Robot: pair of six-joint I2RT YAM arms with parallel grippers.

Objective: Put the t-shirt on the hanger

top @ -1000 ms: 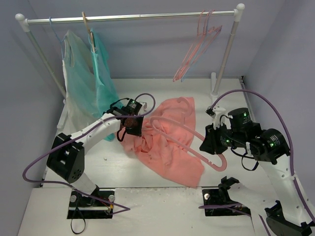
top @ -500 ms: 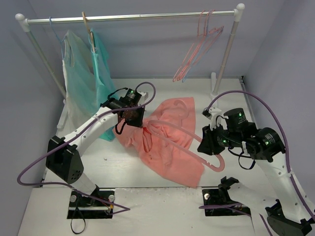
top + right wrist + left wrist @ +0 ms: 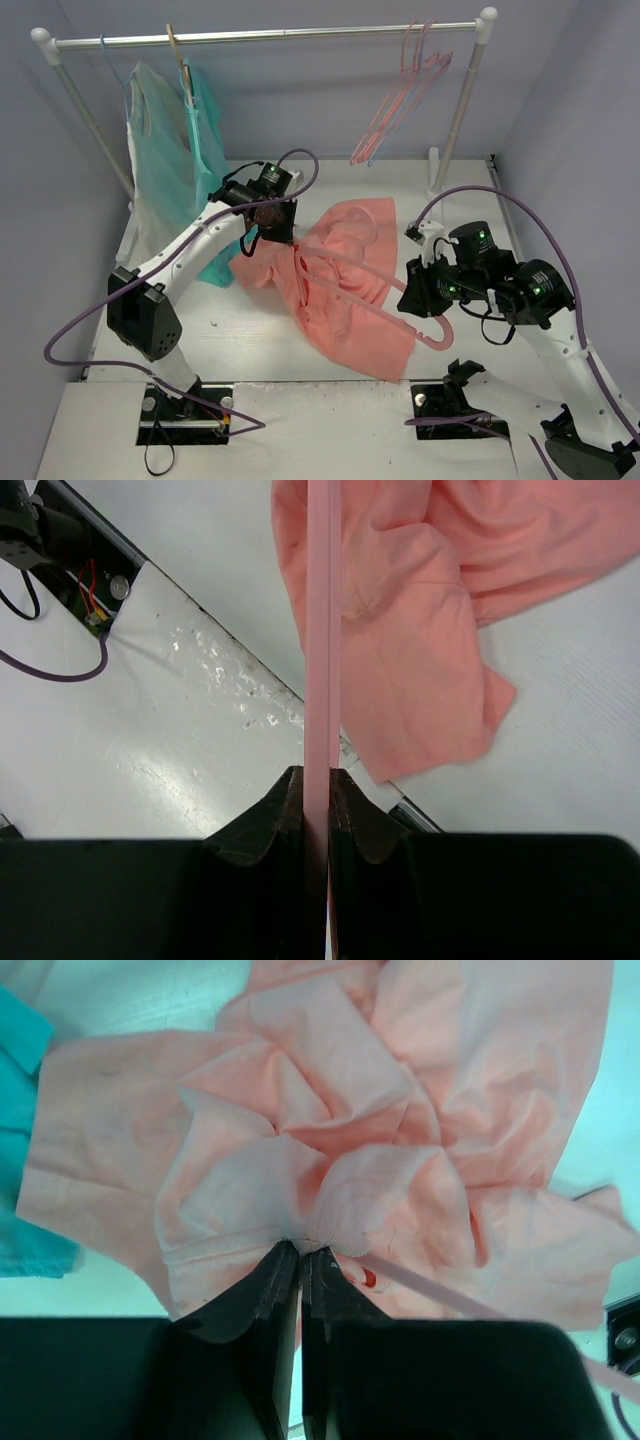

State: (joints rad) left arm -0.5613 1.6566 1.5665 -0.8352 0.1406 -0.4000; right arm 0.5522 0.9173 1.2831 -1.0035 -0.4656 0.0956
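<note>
A white table (image 3: 250, 330) filled the overhead view, with a clothes rail (image 3: 270, 36) across the top of the frame. A teal garment (image 3: 210, 150) and a pale one (image 3: 150, 130) hung at the rail's upper left, and a bunch of thin pink hangers (image 3: 400, 95) at its upper right.

The t-shirt (image 3: 350, 310) lay crumpled on the table at the centre of the frame. Its long axis ran from upper left to lower right, and one end was lifted into a bunch.

The hanger (image 3: 447, 332) lay slantwise across the shirt along nearly the same line. Its hook lay over the shirt near the centre, above the bars, while its far shoulder reached up-left to the lifted bunch.

The left gripper (image 3: 275, 232), left of centre, was the nearer one to the shirt, its jaws pinched tight on a gathered fold of hem or collar. In the left wrist view the fabric fanned upward from the fingertips and a thin pink bar of the hanger passed just to their right.

The right gripper (image 3: 420, 295), at centre right, was clamped narrow on the hanger near its lower-right shoulder end, with the shirt to its left. In the right wrist view the bar ran straight up the frame from the jaws.

The coming move seemed to turn on that bar's end meeting the opening held up by the left gripper. Whether the end was already inside the cloth could not be told
</note>
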